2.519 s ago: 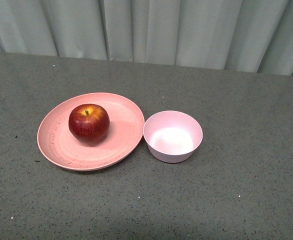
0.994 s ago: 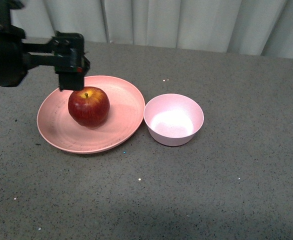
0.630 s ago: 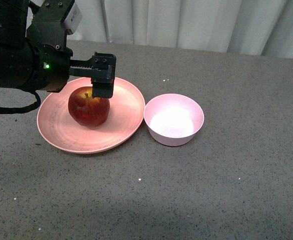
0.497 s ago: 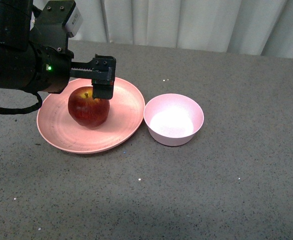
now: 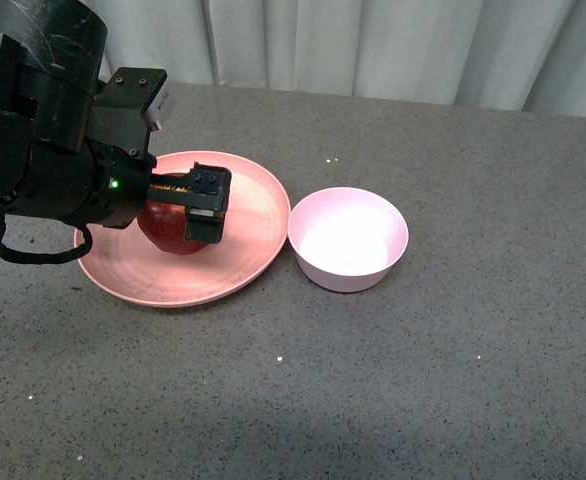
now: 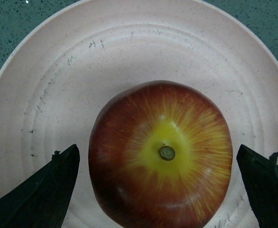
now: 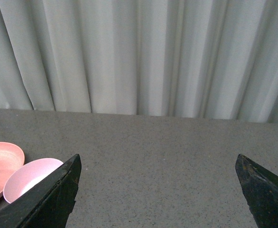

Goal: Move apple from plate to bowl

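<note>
The dark-red apple rests on the salmon-pink plate, and its yellow stem patch shows in the left wrist view on the apple. My left gripper is open, with one black finger on each side of the apple and a small gap at both sides. In the front view, one finger covers the apple's right side and the arm hides the other. The pale pink bowl stands empty just right of the plate. My right gripper is open over bare table, far from both.
A grey speckled tabletop stretches to the front and right, and a pale curtain hangs behind it. From the right wrist view, the bowl and the plate's edge show off to one side.
My left arm came into view, reached over the apple and lowered. Its fingers now straddle the apple's sides instead of hovering at its top. Apple, plate and bowl stayed put.
</note>
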